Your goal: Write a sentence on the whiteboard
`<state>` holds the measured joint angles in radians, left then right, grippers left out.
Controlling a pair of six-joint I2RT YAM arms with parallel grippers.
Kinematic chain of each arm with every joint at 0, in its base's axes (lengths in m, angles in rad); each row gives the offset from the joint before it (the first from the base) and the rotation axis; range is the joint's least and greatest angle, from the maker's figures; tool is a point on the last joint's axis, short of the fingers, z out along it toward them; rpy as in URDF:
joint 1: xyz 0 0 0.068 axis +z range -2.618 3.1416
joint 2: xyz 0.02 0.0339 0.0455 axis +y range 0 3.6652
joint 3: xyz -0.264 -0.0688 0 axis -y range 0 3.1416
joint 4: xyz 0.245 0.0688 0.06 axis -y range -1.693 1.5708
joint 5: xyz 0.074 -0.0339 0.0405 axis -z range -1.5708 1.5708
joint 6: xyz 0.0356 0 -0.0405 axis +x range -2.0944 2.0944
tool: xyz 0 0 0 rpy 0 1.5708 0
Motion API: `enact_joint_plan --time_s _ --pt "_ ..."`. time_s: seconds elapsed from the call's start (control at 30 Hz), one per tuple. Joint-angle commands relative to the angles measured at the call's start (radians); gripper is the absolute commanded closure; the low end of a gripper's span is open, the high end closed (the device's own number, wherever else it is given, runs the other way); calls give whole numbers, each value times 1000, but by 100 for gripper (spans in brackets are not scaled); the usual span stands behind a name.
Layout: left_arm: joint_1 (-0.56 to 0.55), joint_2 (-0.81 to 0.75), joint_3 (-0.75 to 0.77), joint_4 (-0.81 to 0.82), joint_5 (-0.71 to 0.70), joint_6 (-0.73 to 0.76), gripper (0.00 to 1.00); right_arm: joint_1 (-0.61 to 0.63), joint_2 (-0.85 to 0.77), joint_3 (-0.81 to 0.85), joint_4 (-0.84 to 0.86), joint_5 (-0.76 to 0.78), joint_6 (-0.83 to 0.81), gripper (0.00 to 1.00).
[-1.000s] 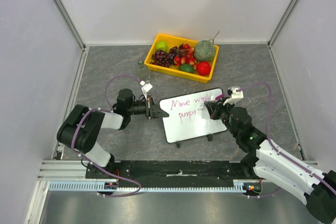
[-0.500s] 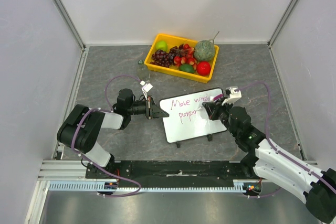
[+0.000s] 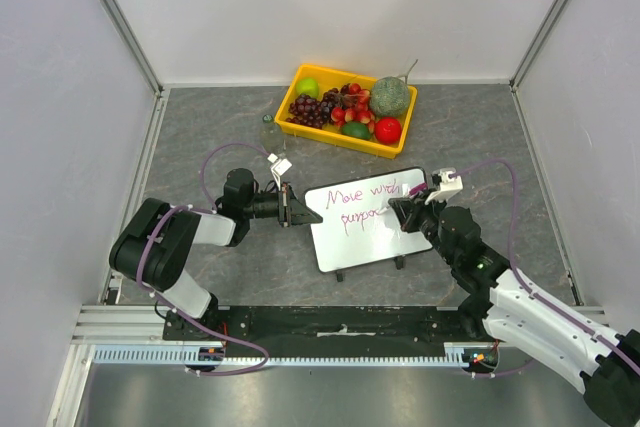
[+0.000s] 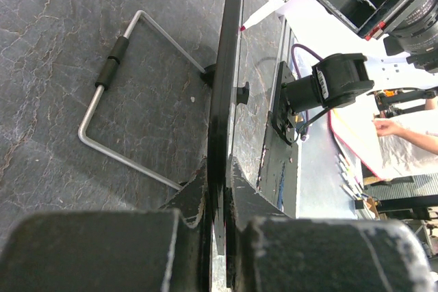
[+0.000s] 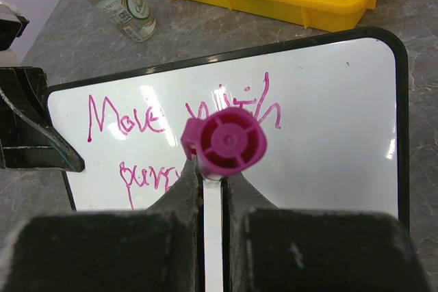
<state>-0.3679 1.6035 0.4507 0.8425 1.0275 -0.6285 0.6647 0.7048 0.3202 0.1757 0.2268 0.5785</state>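
A grey, veined worktop (image 3: 200, 127) lies between plain white walls (image 3: 340, 7). Aluminium posts (image 3: 118, 19) run up the far corners.

Glossy black-rimmed whiteboard (image 3: 368, 227) propped at table centre, magenta cursive sentence (image 3: 362, 201) in two lines

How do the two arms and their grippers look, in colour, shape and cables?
The left arm and right arm have black rounded joints and pale grey links. A thin purple cable loops along each. The fingers are matt black blocks with scuffed, chipped edges. A small white block sits at the right wrist.
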Motion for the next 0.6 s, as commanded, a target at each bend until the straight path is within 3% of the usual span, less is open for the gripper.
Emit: enact_joint_plan --time_s 0.0,0.57 --pt "-22 29 -7 -79 -24 96 98 -8 -11 -17 -48 25 -28 100" --pt "-25 30 -6 -83 -24 98 98 -8 -48 -24 30 -49 27 100"
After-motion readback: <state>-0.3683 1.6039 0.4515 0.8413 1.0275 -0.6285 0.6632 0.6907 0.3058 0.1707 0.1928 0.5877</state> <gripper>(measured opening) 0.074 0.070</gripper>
